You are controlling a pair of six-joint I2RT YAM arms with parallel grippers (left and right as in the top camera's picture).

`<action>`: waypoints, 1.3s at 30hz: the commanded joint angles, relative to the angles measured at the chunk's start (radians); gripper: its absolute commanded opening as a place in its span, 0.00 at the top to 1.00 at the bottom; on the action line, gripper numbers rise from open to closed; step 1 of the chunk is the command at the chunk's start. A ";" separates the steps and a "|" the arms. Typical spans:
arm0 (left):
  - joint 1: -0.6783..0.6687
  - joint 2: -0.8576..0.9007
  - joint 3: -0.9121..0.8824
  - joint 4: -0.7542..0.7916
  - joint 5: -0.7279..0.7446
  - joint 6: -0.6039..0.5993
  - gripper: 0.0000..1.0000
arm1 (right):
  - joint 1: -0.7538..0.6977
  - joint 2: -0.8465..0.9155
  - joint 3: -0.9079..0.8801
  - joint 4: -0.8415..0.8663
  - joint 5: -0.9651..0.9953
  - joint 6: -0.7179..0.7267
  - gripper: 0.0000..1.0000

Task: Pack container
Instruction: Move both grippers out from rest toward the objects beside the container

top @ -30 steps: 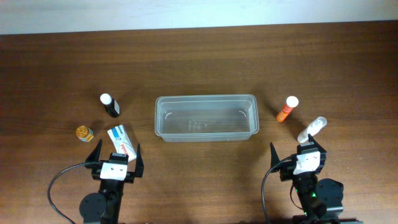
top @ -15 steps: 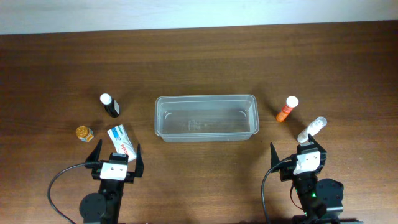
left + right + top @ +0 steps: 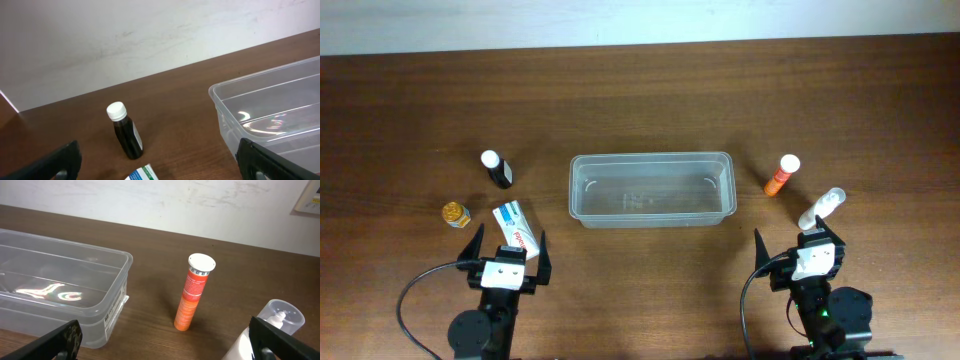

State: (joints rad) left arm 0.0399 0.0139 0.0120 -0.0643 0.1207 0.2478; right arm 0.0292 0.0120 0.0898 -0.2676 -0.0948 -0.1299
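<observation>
Container point(image 3: 650, 190): clear tub, open side up, nothing in it; it sits ahead of both grippers, to the front-right of the left one and front-left of the right one, apart from each
Long axis: runs side to side across the table point(image 3: 640, 90), one short end toward each arm
Left gripper point(image 3: 506, 245): fingers spread wide, holding nothing
Right gripper point(image 3: 798, 243): fingers spread wide, holding nothing
White box point(image 3: 514, 229): lies flat just ahead of the left gripper, between its fingers
Dark bottle point(image 3: 498, 169): white cap, farther ahead of the left gripper, left of the container
Jar point(image 3: 455, 214): gold lid, ahead-left of the left gripper
Orange tube point(image 3: 780, 175): white cap, ahead of the right gripper, near the container's right end
Clear bottle point(image 3: 820, 208): just ahead of the right gripper's right finger
Overhead only: the jar, and the container's whole outline
Left wrist only: the container's left end, the dark bottle point(image 3: 125, 131) upright though leaning slightly, a corner of the box point(image 3: 142, 174)
Right wrist only: a label point(image 3: 112, 312) on the container's right end wall, the tube point(image 3: 194, 292) standing at a slight tilt, the clear bottle's cap point(image 3: 282, 316)
</observation>
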 commanded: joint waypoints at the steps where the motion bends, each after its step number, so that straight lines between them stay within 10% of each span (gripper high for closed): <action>1: 0.002 -0.009 -0.003 -0.003 0.014 0.015 0.01 | 0.010 -0.008 -0.007 -0.001 -0.006 0.012 0.02; 21: 0.004 0.082 0.081 0.079 -0.042 -0.173 0.01 | 0.010 0.102 0.170 -0.005 0.156 0.202 0.02; 31: 0.004 0.525 0.394 0.052 -0.038 -0.172 0.01 | 0.009 0.672 0.647 -0.132 0.156 0.202 0.02; 39: 0.004 0.980 0.868 -0.346 -0.030 -0.173 0.01 | -0.026 1.202 1.237 -0.569 0.124 0.203 0.02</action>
State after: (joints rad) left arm 0.0399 0.8848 0.7364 -0.3347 0.0895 0.0845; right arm 0.0261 1.0668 1.1503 -0.7452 0.0479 0.0582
